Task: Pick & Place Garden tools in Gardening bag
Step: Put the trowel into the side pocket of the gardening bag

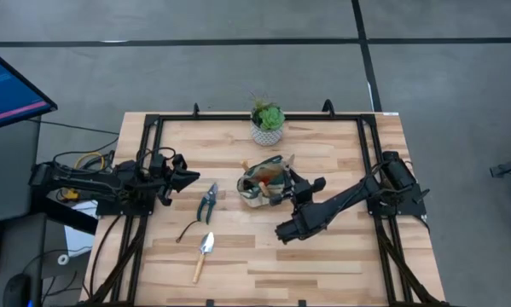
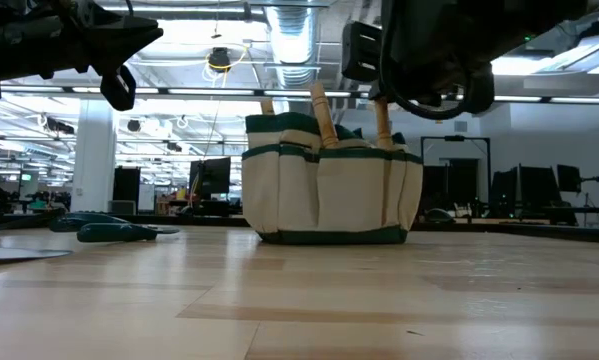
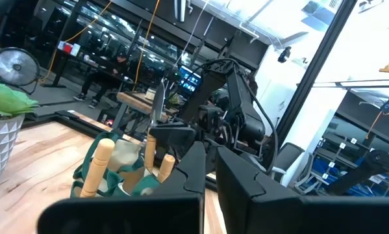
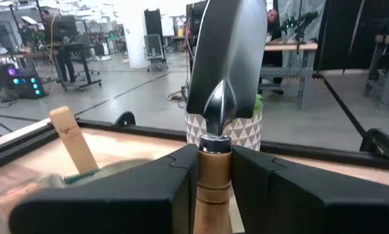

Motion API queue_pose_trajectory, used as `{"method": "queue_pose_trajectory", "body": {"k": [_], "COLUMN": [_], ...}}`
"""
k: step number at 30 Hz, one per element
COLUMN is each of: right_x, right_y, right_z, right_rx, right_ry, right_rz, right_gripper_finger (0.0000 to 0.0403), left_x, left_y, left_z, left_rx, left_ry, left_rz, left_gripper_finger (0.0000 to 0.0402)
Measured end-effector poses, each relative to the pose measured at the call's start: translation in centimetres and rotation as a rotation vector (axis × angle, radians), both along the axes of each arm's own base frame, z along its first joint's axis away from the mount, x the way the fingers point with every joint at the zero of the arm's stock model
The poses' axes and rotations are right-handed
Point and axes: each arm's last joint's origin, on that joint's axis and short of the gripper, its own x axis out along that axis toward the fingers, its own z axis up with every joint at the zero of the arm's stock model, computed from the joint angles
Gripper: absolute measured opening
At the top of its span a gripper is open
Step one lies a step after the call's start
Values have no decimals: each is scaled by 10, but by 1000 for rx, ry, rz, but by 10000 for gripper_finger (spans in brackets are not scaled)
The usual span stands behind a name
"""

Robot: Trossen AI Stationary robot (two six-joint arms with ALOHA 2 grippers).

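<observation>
Right end effector [image 4: 215,170] clamps trowel [image 4: 223,65] handle — blade upright, over gardening bag [image 1: 264,183].

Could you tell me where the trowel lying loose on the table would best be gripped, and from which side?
Probably on the wooden handle of the trowel, just behind the silver blade, coming straight down from above. It lies flat and alone on the table, blade toward the pruning shears, so fingers could close across the narrow round handle. The closed left gripper is nearer.

Grey floor [image 1: 238,68] with dark seams surrounds the light wooden worktop [image 1: 323,256]. A lit monitor [image 1: 8,89] stands at one side. Ceiling ducting [image 2: 289,40] and desks [image 4: 291,52] occupy the room beyond.
</observation>
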Motion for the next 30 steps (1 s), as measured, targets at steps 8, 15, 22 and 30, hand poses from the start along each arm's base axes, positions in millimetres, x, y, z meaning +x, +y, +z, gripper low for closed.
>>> {"method": "queue_pose_trajectory", "body": {"k": [8,15,22,30], "right_x": [-1,-8,-11,-8], "right_y": [8,22,13,5], "right_z": [9,13,14,11], "right_rx": [-32,-55,-56,-46], "right_ry": [-14,34,109,134], "right_rz": [30,79,52,21], "right_gripper_finger": [56,56,56,56], "left_x": [0,0,0,0], "left_y": [0,0,0,0], "left_z": [0,0,0,0], "left_rx": [0,0,0,0], "left_ry": [0,0,0,0], "left_rz": [0,0,0,0], "left_gripper_finger": [8,8,8,8]}}
